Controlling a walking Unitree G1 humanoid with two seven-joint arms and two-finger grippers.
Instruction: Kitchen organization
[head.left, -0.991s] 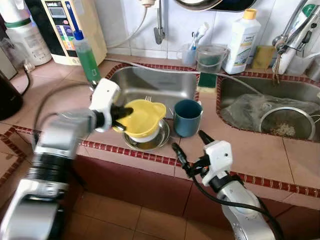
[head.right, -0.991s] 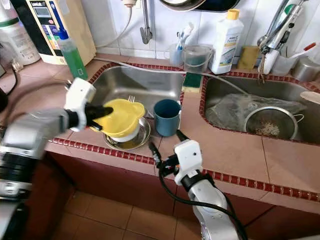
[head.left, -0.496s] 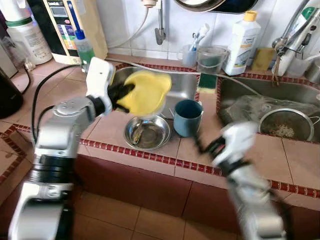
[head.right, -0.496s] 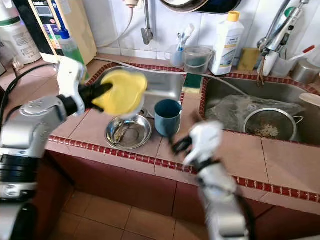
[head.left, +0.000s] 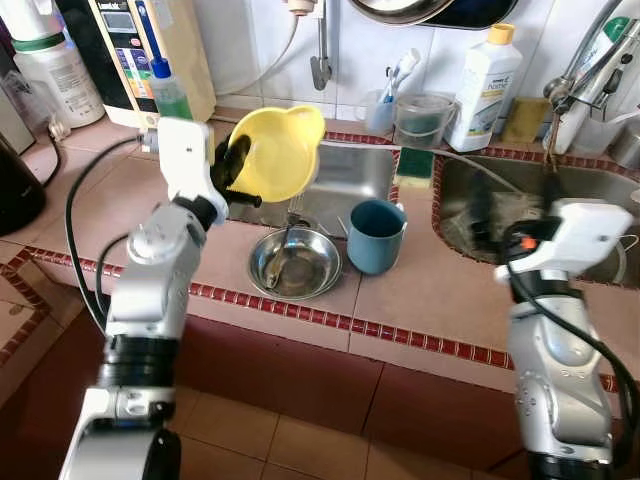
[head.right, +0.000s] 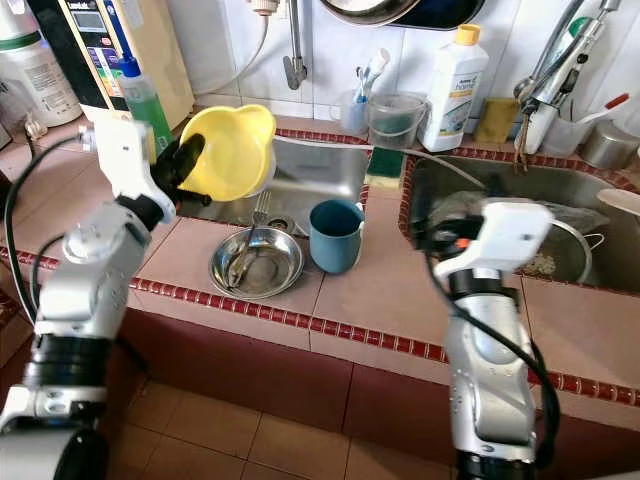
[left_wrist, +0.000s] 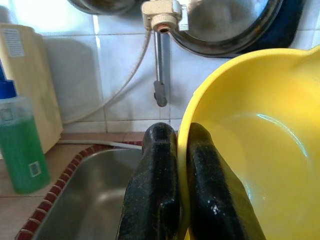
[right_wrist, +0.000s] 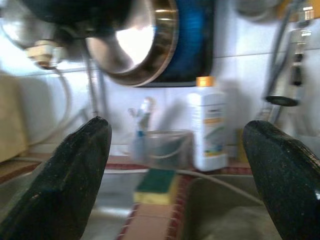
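Left gripper (left_wrist: 177, 190) pinches yellow bowl (head.left: 275, 152) rim, raised clear of steel dish (head.left: 294, 263), likely for relocating; right gripper (right_wrist: 177, 165) spread wide, empty.

No words or numbers can be read with certainty. The white bottle (head.left: 485, 84) at about 1 o'clock, by the wall tiles, carries a label with green and yellow print, too small to read. The beige appliance (head.right: 105, 45) at 11 o'clock has a panel with blue and orange marks, also unreadable. The green bottle (left_wrist: 20, 150) bears a small white sticker, blurred.
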